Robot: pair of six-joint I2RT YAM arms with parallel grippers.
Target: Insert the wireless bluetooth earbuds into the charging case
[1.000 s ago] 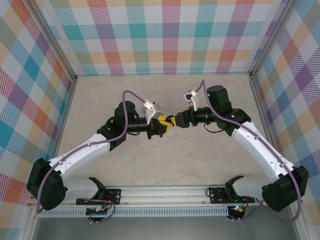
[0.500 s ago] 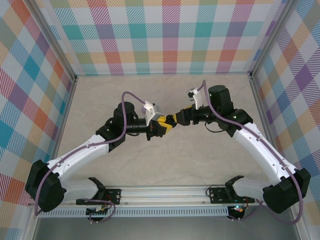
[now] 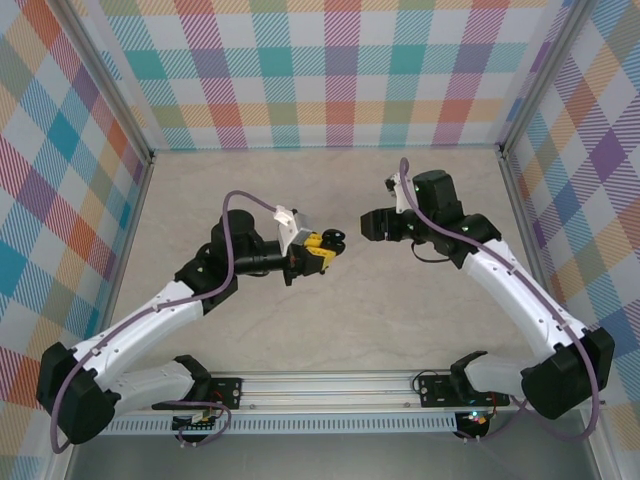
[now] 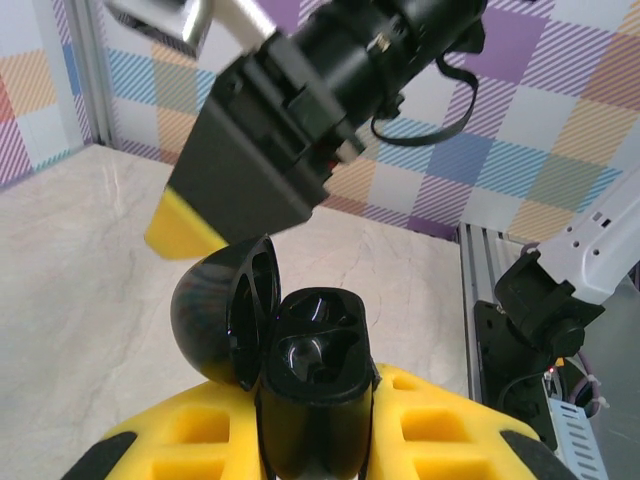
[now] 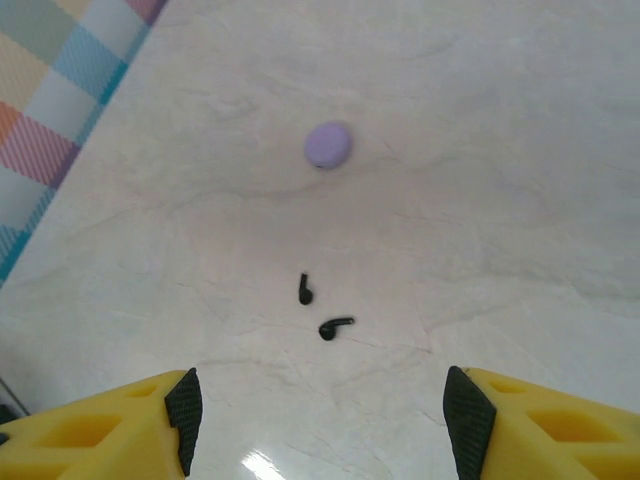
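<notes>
My left gripper is shut on a black charging case, held upright with its round lid swung open to the left and both sockets bare. In the top view the left gripper holds the black case above mid-table. My right gripper hangs a short way to its right, apart from it, and its dark body looms over the case. The right gripper is open over two black earbuds lying on the table. The lavender earbuds are out of view.
A closed lavender round case lies on the marble table beyond the black earbuds. Checked walls enclose the table on three sides. The rail with the arm bases runs along the near edge.
The two grippers were together at the black case; the right gripper has drawn back to the right and stands open. The left gripper has shifted slightly left, keeping the case.
</notes>
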